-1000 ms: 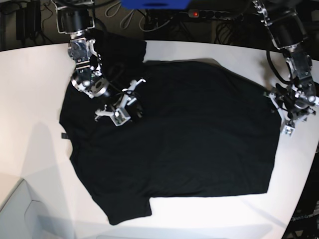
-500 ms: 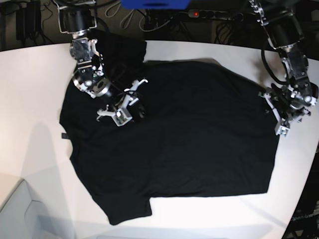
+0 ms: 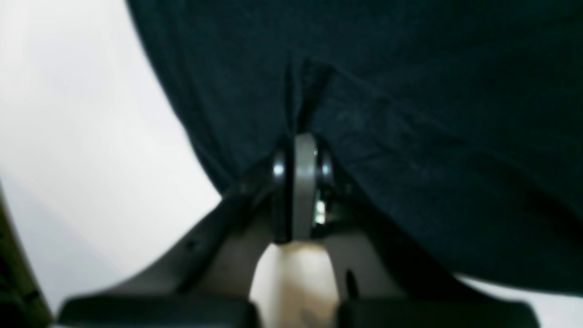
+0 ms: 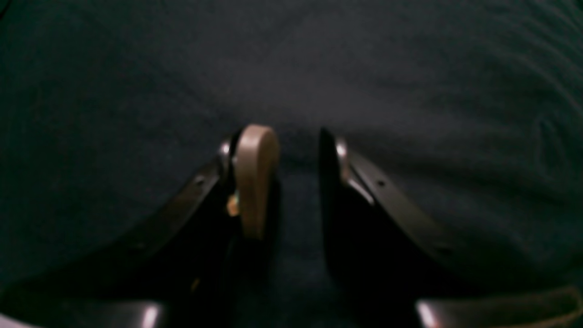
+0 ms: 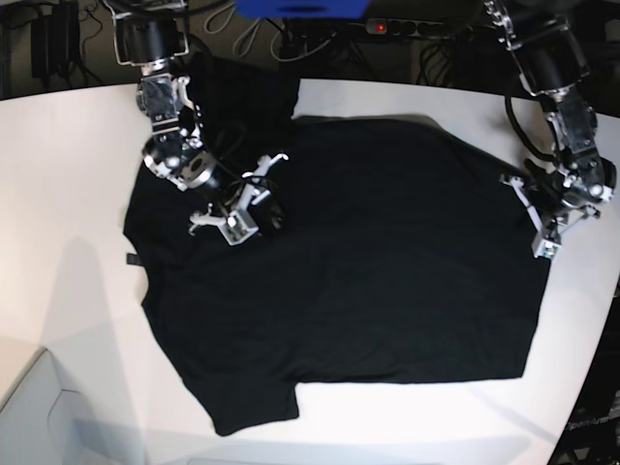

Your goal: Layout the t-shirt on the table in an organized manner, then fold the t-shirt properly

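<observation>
The table (image 5: 58, 165) is being almost covered at its middle by the t-shirt (image 5: 368, 262), which is lying nearly flat, plain dark side up, with one sleeve bunched toward the far edge of the table and the other reaching its near edge; the printed graphic is not being shown in any view. The left gripper (image 5: 541, 221) is being pressed together on the shirt's edge at the side of the shirt farthest from the bunched sleeve, a small pleat of cloth being pinched between its jaws in the wrist view (image 3: 303, 150). The right gripper (image 5: 237, 199) is being held spread over the cloth just beside the bunched sleeve, nothing being gripped between its jaws (image 4: 291, 155). The step in hand is judged to be the laying-out: the pinched edge is best being drawn outward low and evenly while the opposite side is being pinned, so that no fresh creases are being raised. No containers are being shown.
</observation>
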Motion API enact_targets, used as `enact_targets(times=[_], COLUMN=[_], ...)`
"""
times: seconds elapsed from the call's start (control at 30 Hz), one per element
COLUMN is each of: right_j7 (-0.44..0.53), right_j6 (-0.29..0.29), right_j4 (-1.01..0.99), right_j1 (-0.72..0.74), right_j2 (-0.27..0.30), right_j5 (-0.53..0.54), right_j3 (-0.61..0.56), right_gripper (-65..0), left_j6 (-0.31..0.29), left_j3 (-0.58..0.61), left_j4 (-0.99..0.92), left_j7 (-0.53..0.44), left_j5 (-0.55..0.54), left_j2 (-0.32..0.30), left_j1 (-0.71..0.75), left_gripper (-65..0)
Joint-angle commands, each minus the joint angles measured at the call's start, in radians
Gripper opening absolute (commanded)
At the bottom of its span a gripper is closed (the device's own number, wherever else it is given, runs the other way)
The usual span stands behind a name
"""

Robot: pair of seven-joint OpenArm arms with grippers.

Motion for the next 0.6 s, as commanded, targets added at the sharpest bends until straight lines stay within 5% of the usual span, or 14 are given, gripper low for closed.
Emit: enact_targets(times=[0.0,0.13,0.37,0.57], right_j7=[0.029,0.029,0.031,0.031], right_j6=[-0.001,-0.001,-0.001,-0.001], right_j4=[0.001,-0.051,-0.134,-0.136], right_j1=[0.017,0.037,0.061,0.063], right_j2=[0.000,0.000,0.007,0.008], right_j5=[0.016,0.016,0.016,0.015], right_j3=[0.000,0.000,0.006,0.004], right_gripper=[-44.7,-44.7,-44.7,-44.7], left_j6=[0.005,0.005,0.005,0.005], left_j3=[-0.004,-0.004,-0.076,-0.073], left_j4=[0.041,0.111,0.172,0.172], left_j7=[-0.028,-0.077,-0.274,-0.306], left_j5=[-0.006,-0.042,-0.359,-0.439], left_j2=[-0.017,-0.013,-0.016,-0.053], left_j1=[-0.016,0.024,0.162,0.249], left_gripper=[-65.0,-64.9,-64.5,-64.5])
